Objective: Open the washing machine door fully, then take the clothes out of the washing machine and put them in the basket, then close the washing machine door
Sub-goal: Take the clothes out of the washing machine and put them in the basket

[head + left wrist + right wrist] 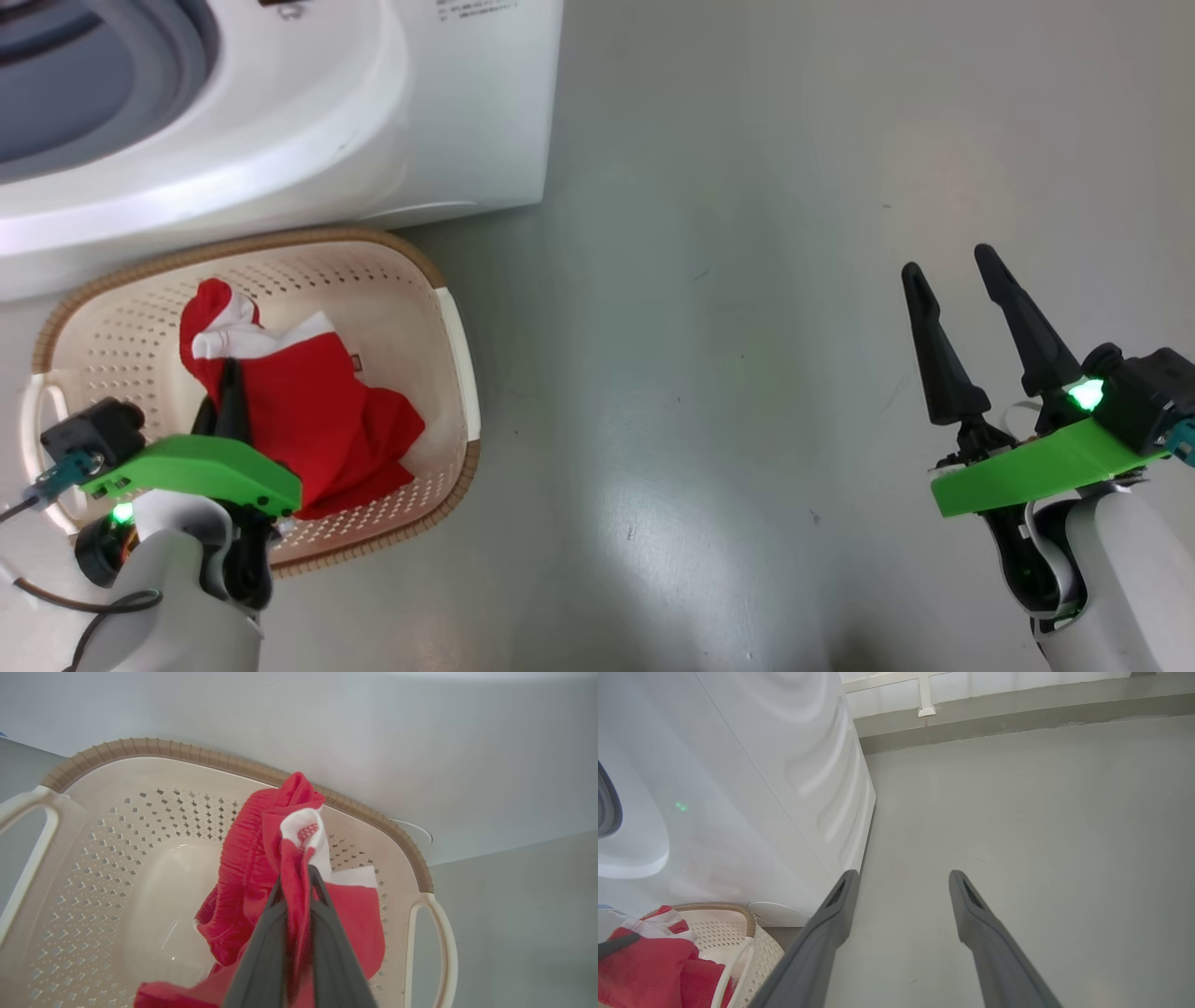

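Note:
A red garment with white panels, one of the clothes (317, 420), hangs into the cream perforated basket (448, 308) on the floor at the lower left. My left gripper (229, 373) is shut on its upper fold. In the left wrist view the dark fingers (327, 933) pinch the red cloth (252, 872) above the basket (140, 751) floor. The white washing machine (420, 121) stands right behind the basket, with its grey rubber ring (140, 93) at the upper left. The door is out of view. My right gripper (948, 261) hovers open and empty over bare floor at the right, its tips (901, 877) wide apart.
Grey floor (728, 327) stretches right of the machine and basket. In the right wrist view a wall base (1017, 714) runs along the far end of the floor, beside the machine's side panel (784, 765). The basket's white side handle (444, 942) faces the open floor.

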`<state>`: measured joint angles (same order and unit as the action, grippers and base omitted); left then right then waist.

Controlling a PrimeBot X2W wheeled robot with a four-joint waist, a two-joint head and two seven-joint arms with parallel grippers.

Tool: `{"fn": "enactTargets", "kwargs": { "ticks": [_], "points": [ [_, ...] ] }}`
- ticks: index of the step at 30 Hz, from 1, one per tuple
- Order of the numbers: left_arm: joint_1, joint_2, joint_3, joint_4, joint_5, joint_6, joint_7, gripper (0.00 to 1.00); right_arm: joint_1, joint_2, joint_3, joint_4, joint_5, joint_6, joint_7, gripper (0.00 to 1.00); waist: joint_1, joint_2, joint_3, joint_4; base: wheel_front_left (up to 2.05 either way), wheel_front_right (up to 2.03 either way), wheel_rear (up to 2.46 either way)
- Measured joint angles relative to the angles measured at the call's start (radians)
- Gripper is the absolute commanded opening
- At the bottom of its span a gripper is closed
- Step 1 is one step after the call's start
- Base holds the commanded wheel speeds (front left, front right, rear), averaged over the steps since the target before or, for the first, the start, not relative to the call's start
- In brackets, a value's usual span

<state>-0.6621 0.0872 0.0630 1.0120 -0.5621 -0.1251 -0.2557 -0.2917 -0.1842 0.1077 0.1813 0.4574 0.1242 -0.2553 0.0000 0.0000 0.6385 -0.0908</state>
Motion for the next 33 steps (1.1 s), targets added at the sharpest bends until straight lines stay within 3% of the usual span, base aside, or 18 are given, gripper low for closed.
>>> {"fn": "enactTargets", "kwargs": {
  "ticks": [1,5,7,8,19,33],
  "points": [
    [-0.003,0.0,0.001,0.004,0.001,0.0,0.0,0.16,-0.003,0.0,0.0,-0.001,0.0,0.0,0.0,1.0,0.0,0.0,0.004,-0.001,0.0,0.0,0.0],
    [-0.016,0.0,0.002,0.021,0.009,0.0,0.0,0.45,-0.004,-0.001,0.0,0.0,0.0,0.0,0.0,1.0,0.0,0.0,0.01,-0.003,0.0,0.0,0.0],
    [-0.025,0.0,0.004,0.025,0.009,0.0,0.0,0.87,-0.004,-0.001,0.0,0.0,0.0,0.0,0.0,1.0,0.0,0.0,0.01,-0.003,0.0,0.0,0.0],
    [-0.029,0.0,0.005,0.027,0.009,0.0,0.0,0.98,-0.004,-0.001,0.0,0.0,0.0,0.0,0.0,1.0,0.0,0.0,0.01,-0.003,0.0,0.0,0.0],
    [-0.037,-0.007,0.014,0.023,0.017,0.0,0.0,1.0,-0.004,-0.003,0.0,0.0,-0.017,0.0,0.0,1.0,0.0,0.0,-0.013,0.005,0.0,0.0,0.0],
    [0.103,-0.017,0.04,-0.187,0.079,0.0,0.0,1.0,0.004,-0.003,0.007,0.032,-0.017,0.0,0.0,1.0,0.0,0.0,-0.129,0.022,0.0,0.0,0.0]
  ]
}}
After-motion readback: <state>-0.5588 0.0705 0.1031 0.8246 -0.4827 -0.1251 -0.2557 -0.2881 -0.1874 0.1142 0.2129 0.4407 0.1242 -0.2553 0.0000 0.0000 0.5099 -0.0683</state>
